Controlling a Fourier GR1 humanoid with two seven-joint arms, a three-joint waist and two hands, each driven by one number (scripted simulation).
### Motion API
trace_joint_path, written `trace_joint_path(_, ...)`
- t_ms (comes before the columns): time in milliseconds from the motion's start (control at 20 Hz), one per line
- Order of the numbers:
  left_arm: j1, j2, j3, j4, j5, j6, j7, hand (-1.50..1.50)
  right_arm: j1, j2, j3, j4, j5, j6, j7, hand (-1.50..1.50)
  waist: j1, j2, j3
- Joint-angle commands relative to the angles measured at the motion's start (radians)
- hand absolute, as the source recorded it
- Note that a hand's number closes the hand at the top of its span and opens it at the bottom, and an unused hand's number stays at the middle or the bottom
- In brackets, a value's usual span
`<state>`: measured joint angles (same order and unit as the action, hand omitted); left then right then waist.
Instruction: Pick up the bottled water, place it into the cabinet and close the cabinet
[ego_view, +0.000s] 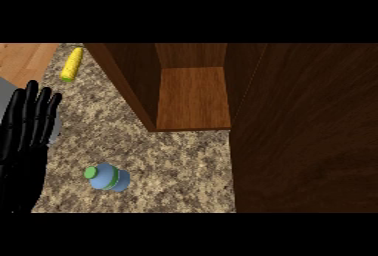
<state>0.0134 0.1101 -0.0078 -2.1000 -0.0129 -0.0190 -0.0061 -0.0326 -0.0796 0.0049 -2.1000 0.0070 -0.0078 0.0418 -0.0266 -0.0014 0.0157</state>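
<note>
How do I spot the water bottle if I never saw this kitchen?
Find the open wooden cabinet on the speckled counter. In front of it, toward the black left hand at the left edge, is the bottled water. It is blue with a green cap; the only other small thing, the corn, is yellow and farther back.

Bottled water (108, 178): small blue btl w/ green cap, on the speckled counter (184, 160) in front of me, cap toward my left. Cabinet (193, 97): brown wood, open, well apart from btl; door (310, 125) swung out on my right.
</note>
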Motion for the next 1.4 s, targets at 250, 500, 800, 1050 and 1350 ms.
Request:
trace_joint_path(250,-0.026,0.153,-0.026,0.033,0.425,-0.428,-0.057,-1.50,0.080,0.012,0.023,-0.101,-0.065,0.043,-0.027,-1.50,0.001,-0.003,-0.018)
trace_joint_path(500,0.145,0.262,-0.017,0.058,0.612,-0.544,0.102,-1.50,0.291,0.012,0.097,-0.154,-0.176,0.109,0.132,-1.50,0.015,-0.005,-0.016)
trace_joint_path(800,0.245,0.384,0.133,-0.027,0.834,-0.616,0.162,-1.50,0.454,0.019,0.188,-0.405,-0.146,0.097,0.218,-1.50,0.026,-0.003,-0.016)
trace_joint_path(1050,0.266,0.394,0.210,0.024,0.806,-0.674,0.172,-1.50,0.547,0.026,0.193,-0.423,-0.167,0.135,0.174,-1.50,0.022,-0.002,-0.016)
trace_joint_path(1350,0.283,0.371,0.253,0.075,0.789,-0.737,0.161,-1.50,0.697,0.014,0.229,-0.485,-0.145,0.185,0.111,-1.50,0.015,-0.003,-0.016)
